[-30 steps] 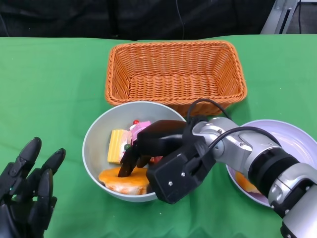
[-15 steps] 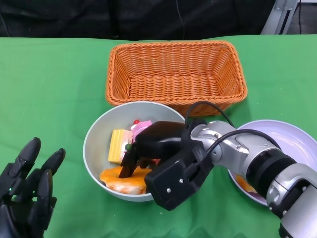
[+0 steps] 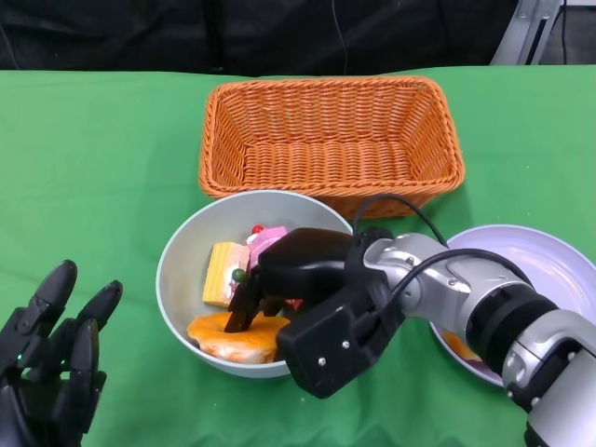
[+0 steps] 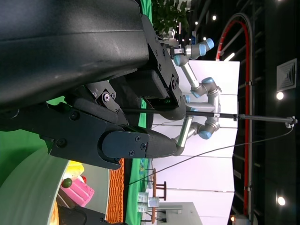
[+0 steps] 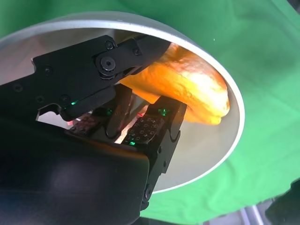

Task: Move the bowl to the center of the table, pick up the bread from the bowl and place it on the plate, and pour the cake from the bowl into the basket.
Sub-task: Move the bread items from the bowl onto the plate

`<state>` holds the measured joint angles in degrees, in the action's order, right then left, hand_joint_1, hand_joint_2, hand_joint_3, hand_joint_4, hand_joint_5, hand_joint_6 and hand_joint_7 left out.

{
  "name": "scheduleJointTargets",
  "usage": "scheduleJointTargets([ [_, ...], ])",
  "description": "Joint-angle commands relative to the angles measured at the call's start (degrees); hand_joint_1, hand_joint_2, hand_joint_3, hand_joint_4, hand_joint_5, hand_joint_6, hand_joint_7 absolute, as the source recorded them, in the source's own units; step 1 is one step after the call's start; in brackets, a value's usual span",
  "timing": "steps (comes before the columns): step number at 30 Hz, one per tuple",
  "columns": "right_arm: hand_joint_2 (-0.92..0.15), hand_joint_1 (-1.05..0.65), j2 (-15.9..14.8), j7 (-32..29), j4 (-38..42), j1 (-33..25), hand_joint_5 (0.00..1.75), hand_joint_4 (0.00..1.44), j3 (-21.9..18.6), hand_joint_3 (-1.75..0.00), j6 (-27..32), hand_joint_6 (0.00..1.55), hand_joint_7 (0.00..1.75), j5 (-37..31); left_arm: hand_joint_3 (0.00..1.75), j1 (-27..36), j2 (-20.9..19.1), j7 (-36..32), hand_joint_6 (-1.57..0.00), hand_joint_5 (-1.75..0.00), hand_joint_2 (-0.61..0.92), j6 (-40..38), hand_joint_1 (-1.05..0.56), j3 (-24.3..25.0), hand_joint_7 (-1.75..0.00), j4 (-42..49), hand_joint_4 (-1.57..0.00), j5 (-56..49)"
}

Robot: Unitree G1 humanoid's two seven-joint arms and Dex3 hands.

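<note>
Bread [image 3: 235, 337] is seen at the lower middle of the head view, lying in the near part of the grey bowl [image 3: 179, 251], with the cake [image 3: 244, 261] pieces just behind it toward the frame's centre. The right hand [image 3: 279, 279] is reached into the bowl from the lower right, and its fingertips [image 3: 238, 315] are set down on the top of the bread. In the right wrist view the fingers [image 5: 150, 129] are shown closing around one end of the orange loaf [image 5: 187, 86], so the hand is judged to be gripping the bread, though the loaf is not yet lifted clear of the bowl. The left hand [image 3: 51, 368] is held at the lower left corner, fingers apart and nothing in it.

The basket [image 3: 331, 140] is placed at the upper middle, just beyond the bowl, and the plate [image 3: 549, 265] at the right edge, partly hidden by the forearm.

The bread is judged light and probably soft, with a smooth glazed crust that may slip under hard fingertips. A hold across its thick middle, rather than at the tapered end, would be steadier, and only moderate pressure is called for so that it is not crushed.
</note>
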<state>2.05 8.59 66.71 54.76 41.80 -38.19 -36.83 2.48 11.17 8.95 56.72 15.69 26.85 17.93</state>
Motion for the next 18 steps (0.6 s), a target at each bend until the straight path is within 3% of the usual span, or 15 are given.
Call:
scheduleJointTargets([
  [1,-0.85,-0.25,-0.3,0.4,1.7,-2.3,0.2,1.06,-0.4,0.0,0.7,1.13,0.02,-0.5,0.32,-0.2,-0.8,0.0,-0.86,0.0,0.92,0.4,-0.49,0.1,0.0,0.4,-1.0,0.4],
  [10,-0.85,-0.25,-0.1,0.3,2.0,-2.4,0.15,1.01,-1.4,0.0,0.6,1.12,0.01,-0.5,0.32,-0.4,-1.0,0.1,-0.86,0.0,0.92,0.6,-0.48,0.2,0.0,0.8,-1.0,0.7],
  [18,-0.83,-0.23,-0.5,-2.1,1.8,-1.8,0.18,1.08,-4.9,0.0,-0.6,1.14,0.01,1.3,0.32,-0.5,-1.1,0.2,-0.86,0.0,0.92,-0.1,-0.48,0.1,0.0,0.8,-0.99,0.9],
])
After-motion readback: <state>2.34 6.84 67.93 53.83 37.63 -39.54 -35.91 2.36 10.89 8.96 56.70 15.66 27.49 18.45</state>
